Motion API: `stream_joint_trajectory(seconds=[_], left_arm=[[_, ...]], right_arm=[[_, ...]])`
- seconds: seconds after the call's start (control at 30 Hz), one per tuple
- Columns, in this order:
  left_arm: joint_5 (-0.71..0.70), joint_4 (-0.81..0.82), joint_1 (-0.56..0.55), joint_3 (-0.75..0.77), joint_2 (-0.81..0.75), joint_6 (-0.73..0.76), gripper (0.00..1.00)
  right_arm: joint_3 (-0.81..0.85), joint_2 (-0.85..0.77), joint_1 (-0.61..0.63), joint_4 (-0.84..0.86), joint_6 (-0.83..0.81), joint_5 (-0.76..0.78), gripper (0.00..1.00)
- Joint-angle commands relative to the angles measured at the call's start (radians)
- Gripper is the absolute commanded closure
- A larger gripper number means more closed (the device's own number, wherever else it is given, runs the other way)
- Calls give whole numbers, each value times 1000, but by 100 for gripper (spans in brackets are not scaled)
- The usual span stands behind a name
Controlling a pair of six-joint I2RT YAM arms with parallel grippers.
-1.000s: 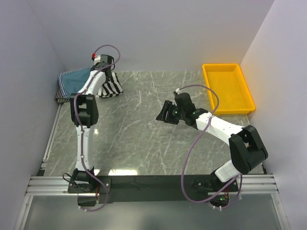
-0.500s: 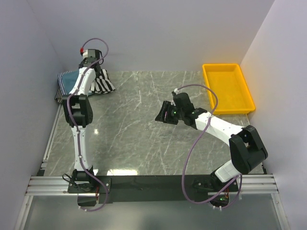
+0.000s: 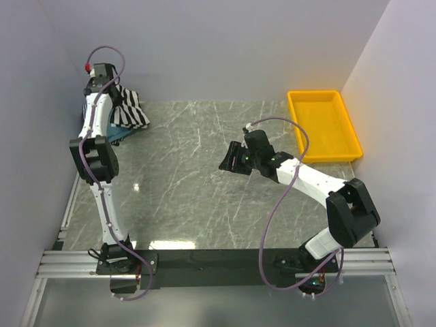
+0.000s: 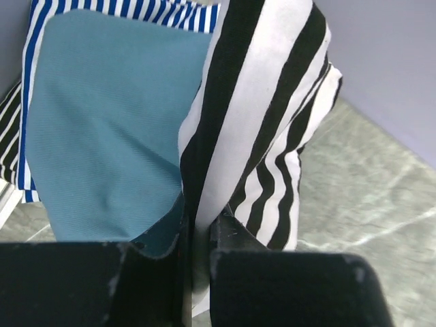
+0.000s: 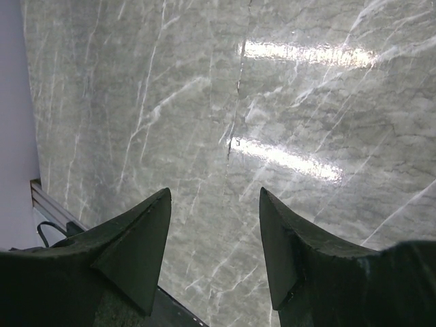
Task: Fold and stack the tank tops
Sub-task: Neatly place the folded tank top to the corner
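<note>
My left gripper (image 3: 109, 88) (image 4: 197, 231) is shut on a fold of the black-and-white striped tank top (image 3: 127, 109) (image 4: 262, 102), held up at the table's far left corner. The cloth hangs from the jaws over the pile there. Under it lies the teal-blue tank top (image 4: 102, 122), of which only a sliver (image 3: 117, 132) shows from above. A finely striped blue-white top (image 4: 136, 10) sticks out beyond the teal one. Over the bare marble mid-table my right gripper (image 3: 228, 158) (image 5: 214, 197) stands open, nothing between its fingers.
A yellow plastic tray (image 3: 323, 126) sits at the back right, near the right wall. Grey walls close in the left, back and right sides. A metal rail (image 3: 204, 262) runs along the near edge by the arm bases.
My left arm has swung left and back toward the corner, carrying the striped top from beside the pile to over it. The right arm has barely moved.
</note>
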Motion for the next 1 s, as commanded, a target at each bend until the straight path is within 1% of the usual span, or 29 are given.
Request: stream_joint_trajectory(seconds=[0.0,0.3,0.37,0.47,0.57,0.77,0.87,0.97], left_arm=[[111,37,38,35,-102,-43,100],[240,55,106,-1,-125,-92,100],[288,91,107,-21,-141,-101,100],[352,100,106,14,-136,-112,100],[381,98,107,48,-130,-118,100],[464,157,106,12,-150,-131,100],[486,167,106,8,-153,-137,100],[461,177,109,-14,-171,-137,100]], right_arm=[[47,-30,16,-10,-12,27,38],[64,-24,26,-24,-15,44,38],[68,-25,28,-27,-15,50,38],[70,-31,29,-30,-13,53,38],[64,-44,31,-33,-12,61,38],[70,-53,29,-42,-13,72,38],[67,-59,29,-42,-12,76,38],[62,-62,31,-42,-10,81,38]])
